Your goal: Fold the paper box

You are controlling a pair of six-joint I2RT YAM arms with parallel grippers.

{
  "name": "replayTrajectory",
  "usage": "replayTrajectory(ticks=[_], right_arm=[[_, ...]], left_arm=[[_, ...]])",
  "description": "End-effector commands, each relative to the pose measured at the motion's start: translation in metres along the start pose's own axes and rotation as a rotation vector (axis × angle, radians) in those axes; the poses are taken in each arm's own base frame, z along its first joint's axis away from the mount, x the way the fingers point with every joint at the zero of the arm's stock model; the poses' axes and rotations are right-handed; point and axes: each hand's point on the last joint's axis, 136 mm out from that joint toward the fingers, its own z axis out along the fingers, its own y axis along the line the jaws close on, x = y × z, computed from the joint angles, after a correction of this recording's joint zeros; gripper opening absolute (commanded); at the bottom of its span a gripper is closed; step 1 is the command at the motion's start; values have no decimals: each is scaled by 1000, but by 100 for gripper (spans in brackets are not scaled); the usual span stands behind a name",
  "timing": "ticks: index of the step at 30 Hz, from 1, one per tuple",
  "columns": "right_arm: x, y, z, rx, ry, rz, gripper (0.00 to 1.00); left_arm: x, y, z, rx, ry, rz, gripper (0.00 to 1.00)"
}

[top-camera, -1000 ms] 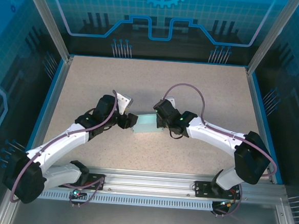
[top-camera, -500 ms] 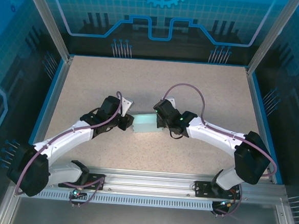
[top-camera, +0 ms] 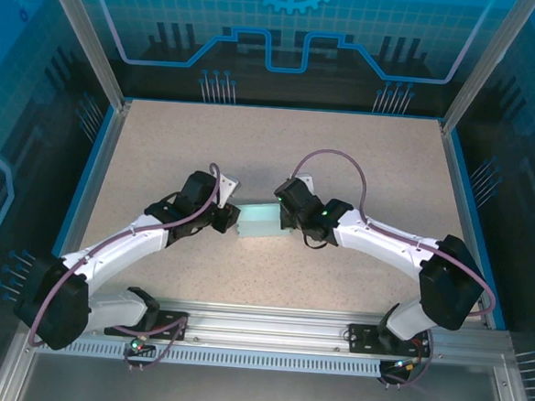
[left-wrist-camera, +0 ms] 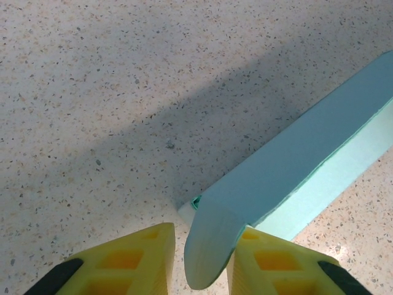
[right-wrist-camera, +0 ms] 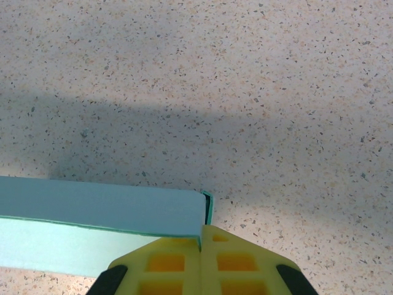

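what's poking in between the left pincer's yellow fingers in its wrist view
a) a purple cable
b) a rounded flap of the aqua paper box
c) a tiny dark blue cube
B: in the left wrist view, a rounded flap of the paper box reaches down into the gap of the left pincer.

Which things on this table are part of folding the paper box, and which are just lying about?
Part of the job: paper box; left end effector, a box flap between its fingers; right end effector, at the box's other end.
Just there: speckled table; metal rail along the near edge.
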Motion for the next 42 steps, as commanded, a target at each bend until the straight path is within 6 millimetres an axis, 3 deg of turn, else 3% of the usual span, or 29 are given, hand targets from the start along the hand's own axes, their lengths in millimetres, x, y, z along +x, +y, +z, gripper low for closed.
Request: replayTrajectory(ticks=[1, 9, 17, 29, 42], right_arm=[[12, 0, -3, 12, 39, -34, 0], [11, 2, -3, 11, 40, -40, 0], [12, 4, -2, 11, 43, -44, 0], [13, 4, -1, 14, 43, -43, 0], [14, 10, 2, 7, 42, -48, 0]], left_arm=[[-15, -1, -7, -7, -42, 20, 29], [-16, -1, -6, -11, -47, 21, 27], [-19, 1, -10, -20, -67, 17, 35], [-14, 1, -10, -25, -40, -3, 10], [-20, -11, -7, 1, -12, -276, 0]])
